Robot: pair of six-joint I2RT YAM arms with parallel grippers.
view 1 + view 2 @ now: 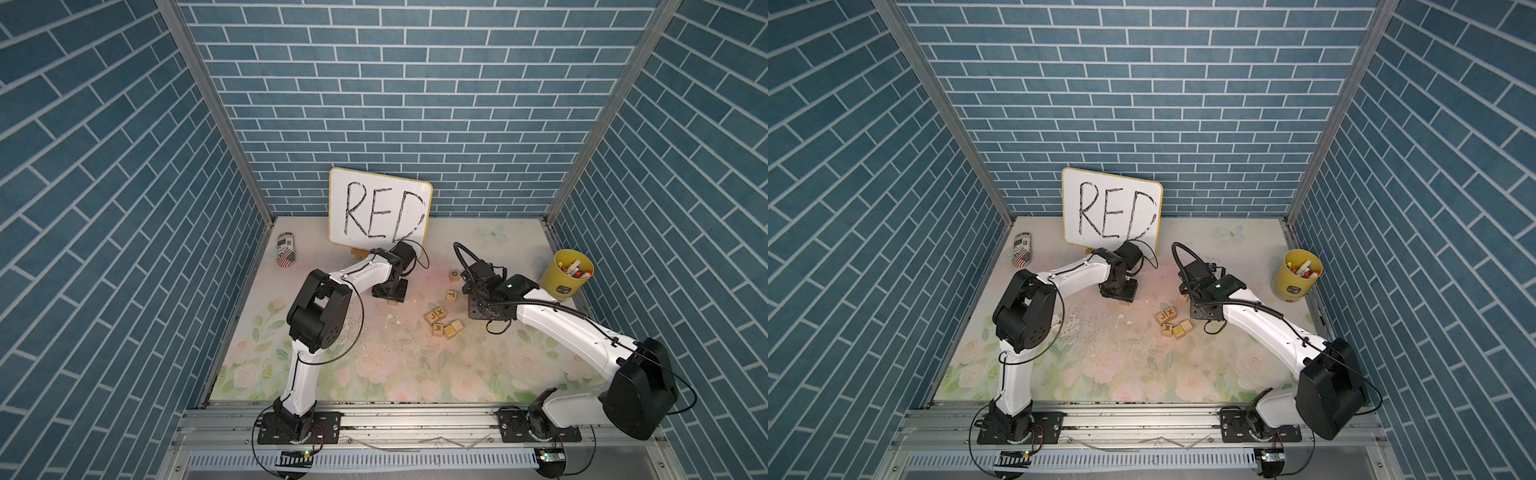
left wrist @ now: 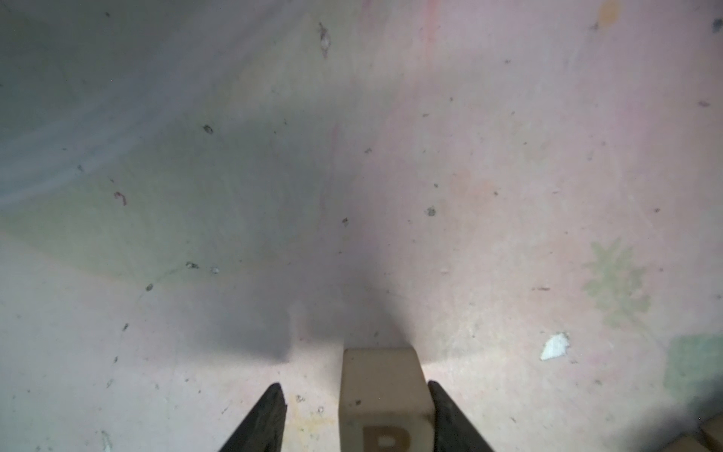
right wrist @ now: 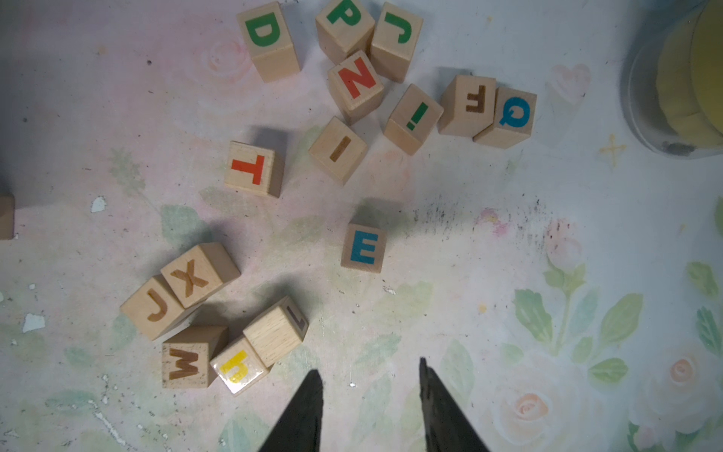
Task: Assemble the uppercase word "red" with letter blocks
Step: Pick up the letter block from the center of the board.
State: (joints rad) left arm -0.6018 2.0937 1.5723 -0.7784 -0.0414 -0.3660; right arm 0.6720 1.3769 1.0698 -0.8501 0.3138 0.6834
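In the left wrist view a pale letter block [image 2: 381, 375] sits on the mat between the fingers of my left gripper [image 2: 353, 385]. Only the top of its brownish letter shows; it could be R or P. One finger [image 2: 442, 407] touches the block and the other stands a gap away, so the gripper is open. In both top views this gripper [image 1: 388, 291] points down in front of the whiteboard. My right gripper [image 3: 367, 366] hangs open over bare mat with nothing between its fingers. Beyond it lie the blue E block [image 3: 364, 248] and the green D block [image 3: 270, 39].
Several other cubes lie around: T [image 3: 252, 168], X and J [image 3: 199, 274], M [image 3: 187, 362], and a cluster with P, N, Q [image 3: 356, 82]. A whiteboard reading RED [image 1: 378, 208] stands at the back. A yellow cup [image 1: 567, 274] is at the right and a can [image 1: 286, 249] at the back left.
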